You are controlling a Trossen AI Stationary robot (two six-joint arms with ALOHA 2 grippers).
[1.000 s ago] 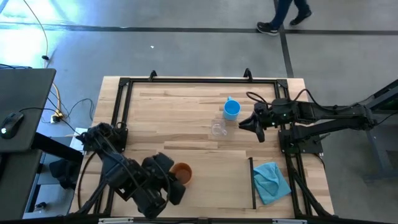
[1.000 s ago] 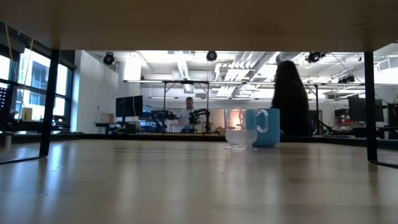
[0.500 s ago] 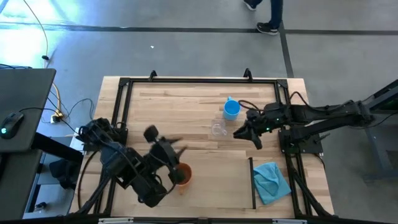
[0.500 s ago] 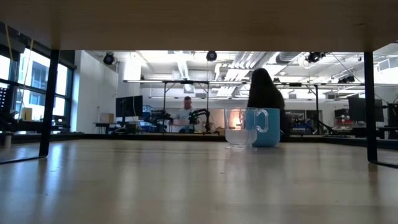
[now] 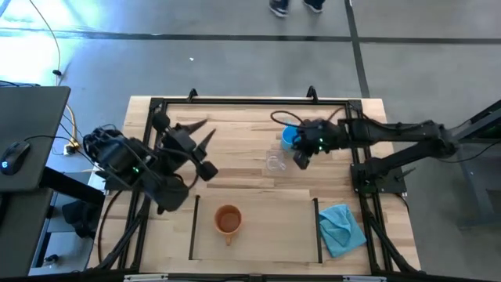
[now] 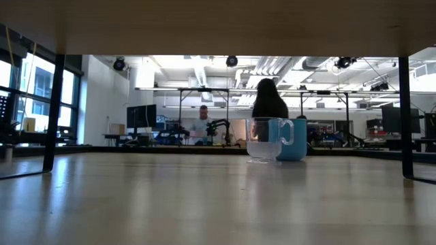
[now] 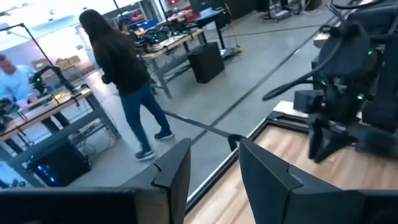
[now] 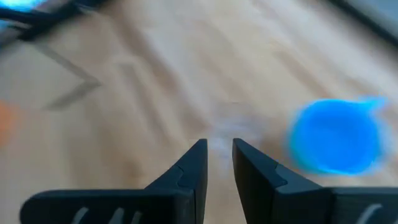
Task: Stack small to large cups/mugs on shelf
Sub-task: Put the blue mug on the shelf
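Observation:
The orange mug (image 5: 228, 222) stands upright on the pale shelf (image 5: 266, 235) near the table's front, with no gripper on it. The bright blue mug (image 5: 290, 138) (image 6: 289, 139) and the clear glass cup (image 5: 274, 163) (image 6: 261, 141) stand side by side on the tabletop farther back. My left gripper (image 5: 205, 133) (image 7: 211, 152) is raised over the table's left part, open and empty, pointing about level toward the far right. My right gripper (image 5: 300, 160) (image 8: 217, 152) slants down just right of the glass cup, its fingers slightly apart with nothing between them; its arm covers part of the blue mug.
A teal cloth (image 5: 341, 227) lies at the front right, beside the shelf's right black strip (image 5: 317, 231). A black metal frame (image 5: 250, 101) runs round the table. A person walks on the floor beyond the far edge (image 7: 127, 81).
My left gripper has drawn away from the orange mug, risen and gone toward the far left, rolling and tipping up to about level; the mug has stayed on the shelf. My right gripper has gone toward the table's left, tipping downward, to a spot beside the glass cup.

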